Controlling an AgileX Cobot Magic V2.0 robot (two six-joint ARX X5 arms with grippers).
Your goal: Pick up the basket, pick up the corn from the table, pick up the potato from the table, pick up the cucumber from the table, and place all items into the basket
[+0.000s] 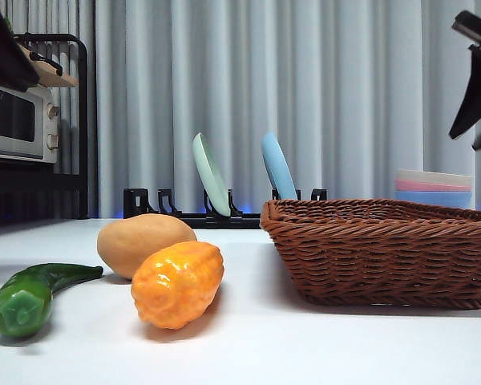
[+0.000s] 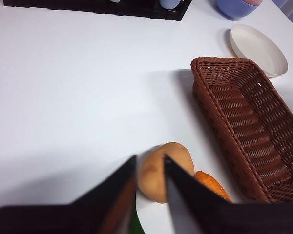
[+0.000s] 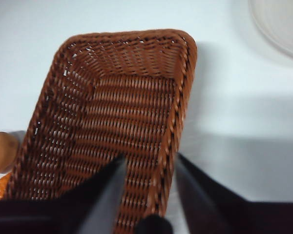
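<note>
Brown wicker, the basket [image 3: 112,102] sits under the right gripper [image 3: 147,168], jaws parted well above its rim; the left gripper [image 2: 150,170] hovers slightly open, high up and off to the left of the potato [image 2: 158,168].

Kitchen-style setup, likely staged. Silver toaster oven [image 1: 14,122] on a black metal shelf rack [image 1: 80,120] at one side. Black dish rack [image 1: 216,210] at back of white counter [image 1: 305,345], holding a pale green plate [image 1: 211,173] and a blue plate [image 1: 277,167] on edge. Stacked pastel bowls [image 1: 434,187] beyond, white plate [image 2: 259,48] lying flat. Grey pleated curtain [image 1: 329,88] across the whole backdrop.
</note>
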